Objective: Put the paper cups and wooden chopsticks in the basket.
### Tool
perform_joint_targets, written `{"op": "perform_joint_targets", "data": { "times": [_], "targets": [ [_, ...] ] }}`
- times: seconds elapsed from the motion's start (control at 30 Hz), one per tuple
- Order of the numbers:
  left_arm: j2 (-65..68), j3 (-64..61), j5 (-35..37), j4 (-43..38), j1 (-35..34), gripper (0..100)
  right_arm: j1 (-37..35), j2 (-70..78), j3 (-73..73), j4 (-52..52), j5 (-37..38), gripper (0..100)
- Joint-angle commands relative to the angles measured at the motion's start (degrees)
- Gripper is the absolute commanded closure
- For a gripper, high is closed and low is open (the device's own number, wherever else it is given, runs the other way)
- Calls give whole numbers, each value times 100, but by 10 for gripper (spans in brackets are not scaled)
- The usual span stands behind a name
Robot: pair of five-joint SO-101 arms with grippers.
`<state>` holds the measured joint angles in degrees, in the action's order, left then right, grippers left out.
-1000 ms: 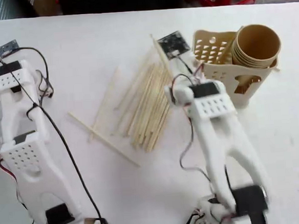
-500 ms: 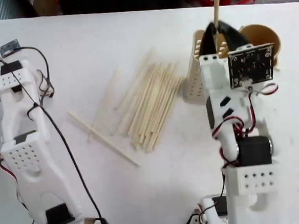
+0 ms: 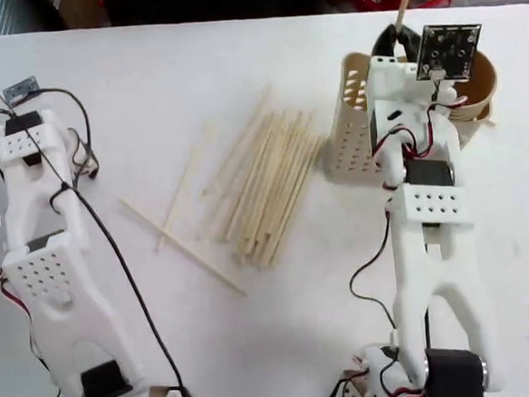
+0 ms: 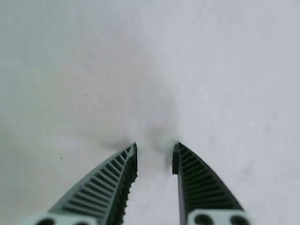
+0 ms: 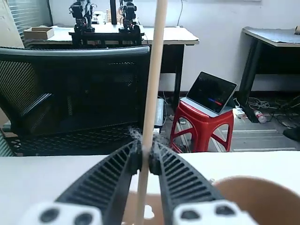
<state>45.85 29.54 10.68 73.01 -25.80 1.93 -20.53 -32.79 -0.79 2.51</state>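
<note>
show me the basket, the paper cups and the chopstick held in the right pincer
basket (image 3: 347, 147), high view, on its holed side wall
paper cups (image 3: 486, 83), high view, on the right edge of the top cup
held chopstick (image 5: 153, 93), right wrist view, on its bare shaft

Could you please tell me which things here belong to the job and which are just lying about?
Job: basket, paper cups, loose chopsticks, chopstick in the right gripper.
Lying about: red stool, laptop, office chair.
</note>
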Motion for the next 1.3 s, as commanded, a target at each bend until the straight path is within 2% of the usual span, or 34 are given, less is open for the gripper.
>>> {"op": "perform_joint_targets", "data": {
  "times": [0.0, 0.3, 0.43, 0.63, 0.8, 0.93, 1.0, 1.1, 1.27],
  "targets": [
    [-48, 79, -53, -88, 57, 858, 22, -180, 53, -514, -9, 980],
    [-48, 70, -53, -35, 57, 858, 13, -1349, -607, -1393, -18, 789],
    [-48, 79, -62, 44, 57, 858, 13, -2149, -949, -1692, -18, 824],
    [-180, 712, -343, 818, 198, 860, 4, -3618, -1046, -3327, 9, 965],
    [-215, 1556, -1064, 1688, 787, 861, -470, -4593, -1029, -4734, 1433, 981],
    [-207, 2796, -2110, 2901, 1446, 861, -602, -4708, -1116, -6413, 2215, 981],
    [-215, 3033, -2787, 2963, 1710, 858, -585, -4541, -1363, -6888, 2637, 981],
    [-224, 3103, -3086, 2954, 1912, 858, -567, -4268, -2004, -6888, 3279, 981],
    [-145, 2646, -3059, 2954, 2246, 857, -567, -4057, -3226, -6308, 3385, 981]
  ]
}}
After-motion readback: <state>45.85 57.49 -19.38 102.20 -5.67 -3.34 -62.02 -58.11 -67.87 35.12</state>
